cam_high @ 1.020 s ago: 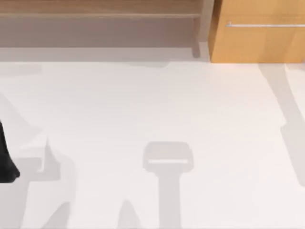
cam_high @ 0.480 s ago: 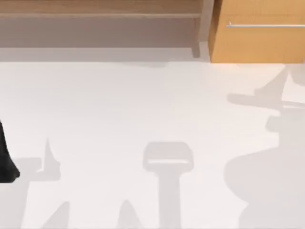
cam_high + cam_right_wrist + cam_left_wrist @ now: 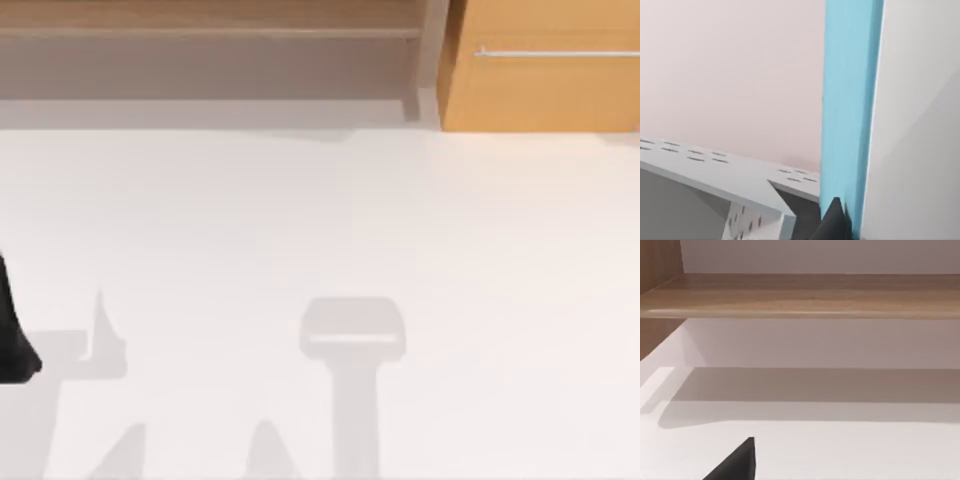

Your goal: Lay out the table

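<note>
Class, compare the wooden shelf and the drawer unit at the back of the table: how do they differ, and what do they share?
The shelf is brown wood; the drawer unit is brighter orange wood. The shelf is open underneath, with a shaded gap, while the drawer unit shows a closed flat front. The drawer unit carries a silver bar handle; the shelf has none. Both are wooden and stand along the far edge of the off-white table.

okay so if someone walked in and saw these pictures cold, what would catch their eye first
Most likely the orange drawer unit with its silver bar handle, at the far right of the top view, bright against the broad off-white table. Next, the brown wooden shelf along the far edge to its left, seen close in the left wrist view. The right wrist view holds a vivid light-blue upright strip beside a perforated grey panel.
</note>
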You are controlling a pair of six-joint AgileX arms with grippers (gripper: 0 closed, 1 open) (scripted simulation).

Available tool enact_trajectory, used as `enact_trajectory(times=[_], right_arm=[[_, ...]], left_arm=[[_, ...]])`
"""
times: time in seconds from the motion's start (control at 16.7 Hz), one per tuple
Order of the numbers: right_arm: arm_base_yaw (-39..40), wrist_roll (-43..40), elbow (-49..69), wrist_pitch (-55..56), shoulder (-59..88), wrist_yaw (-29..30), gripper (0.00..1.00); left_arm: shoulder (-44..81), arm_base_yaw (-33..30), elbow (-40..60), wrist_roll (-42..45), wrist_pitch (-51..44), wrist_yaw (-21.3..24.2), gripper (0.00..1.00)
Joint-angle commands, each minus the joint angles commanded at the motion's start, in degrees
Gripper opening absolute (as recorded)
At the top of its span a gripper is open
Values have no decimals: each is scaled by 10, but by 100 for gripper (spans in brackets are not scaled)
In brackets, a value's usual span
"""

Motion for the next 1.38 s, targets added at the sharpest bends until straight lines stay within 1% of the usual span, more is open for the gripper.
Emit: enact_trajectory(times=[0.3, 0.54, 0.96, 1.38], right_arm=[[78, 119, -75, 22, -11, -53, 0], [127, 165, -94, 32, -11, -73, 0], [126, 166, -91, 32, -8, -73, 0], [143, 172, -42, 27, 33, -57, 0]], left_arm=[[0, 0, 0, 0, 0, 0, 100], [0, 0, 0, 0, 0, 0, 100], [0, 0, 0, 0, 0, 0, 100], [0, 0, 0, 0, 0, 0, 100]])
